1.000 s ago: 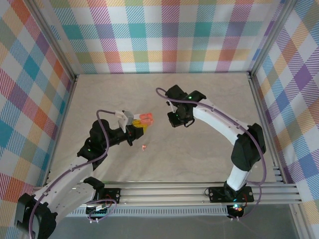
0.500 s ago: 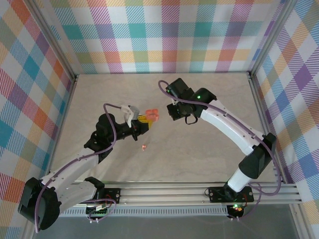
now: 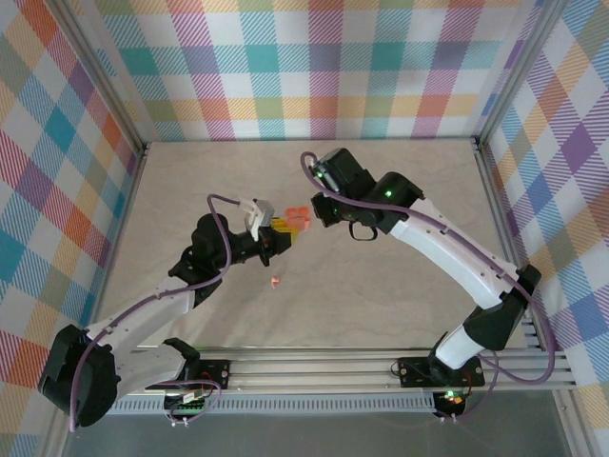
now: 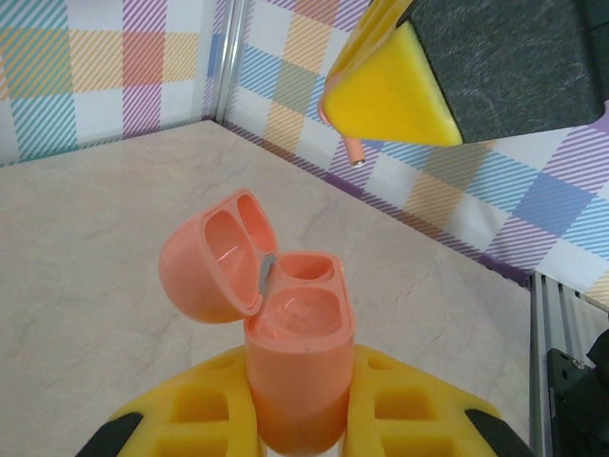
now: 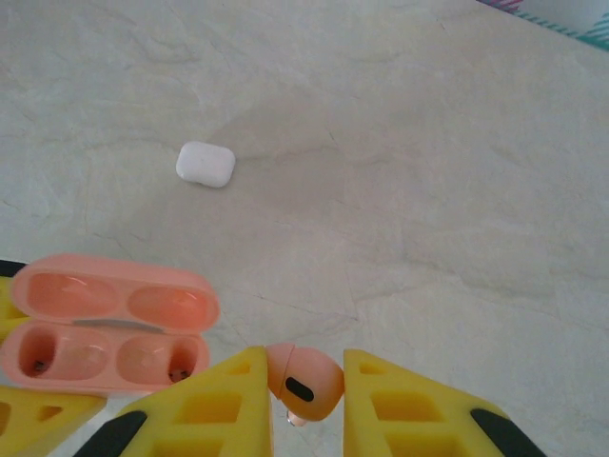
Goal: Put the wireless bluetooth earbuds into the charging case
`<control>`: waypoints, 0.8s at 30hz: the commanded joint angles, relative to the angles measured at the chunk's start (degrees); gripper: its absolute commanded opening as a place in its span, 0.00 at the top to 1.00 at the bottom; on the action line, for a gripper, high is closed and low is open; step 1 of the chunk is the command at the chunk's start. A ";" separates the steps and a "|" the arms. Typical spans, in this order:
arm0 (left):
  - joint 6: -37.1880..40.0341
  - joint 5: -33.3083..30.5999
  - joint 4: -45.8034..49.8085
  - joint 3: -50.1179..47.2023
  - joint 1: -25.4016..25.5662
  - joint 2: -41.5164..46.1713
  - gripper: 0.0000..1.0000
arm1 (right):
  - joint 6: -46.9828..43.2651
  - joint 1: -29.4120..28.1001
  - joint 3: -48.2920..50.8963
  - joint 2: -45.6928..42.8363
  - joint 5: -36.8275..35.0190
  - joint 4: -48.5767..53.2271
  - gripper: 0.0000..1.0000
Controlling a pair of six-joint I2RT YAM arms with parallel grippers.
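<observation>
Left gripper [image 4: 297, 433] clamped on open case [image 4: 290, 333]; right gripper [image 5: 304, 369] pinching pink earbud [image 5: 309, 388] — it has swung left, earbud now just right of case — insertion imminent.

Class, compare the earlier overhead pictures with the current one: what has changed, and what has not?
The left claw carried the open pink case rightward, toward the right claw, which closed in from the other side with its pink earbud. Both grips held; the loose earbud lying nearby stayed put.

The pink speck [image 3: 274, 280], perhaps an earbud, is too small to make out from above.
</observation>
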State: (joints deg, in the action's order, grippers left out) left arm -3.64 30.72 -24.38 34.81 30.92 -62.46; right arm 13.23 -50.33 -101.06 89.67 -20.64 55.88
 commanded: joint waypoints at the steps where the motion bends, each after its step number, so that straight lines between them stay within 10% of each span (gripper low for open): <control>1: -0.81 -0.15 -3.67 2.68 0.85 -0.49 1.00 | -1.32 -1.28 -1.42 -1.69 -1.28 -2.33 0.79; 24: -6.18 -1.40 -8.31 3.94 1.87 -2.54 1.00 | -1.46 -3.18 -1.60 1.30 -0.10 -5.15 0.78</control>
State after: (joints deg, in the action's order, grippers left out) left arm -8.80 29.41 -29.17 36.64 32.23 -64.69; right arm 12.62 -53.01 -101.06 90.45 -20.99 51.92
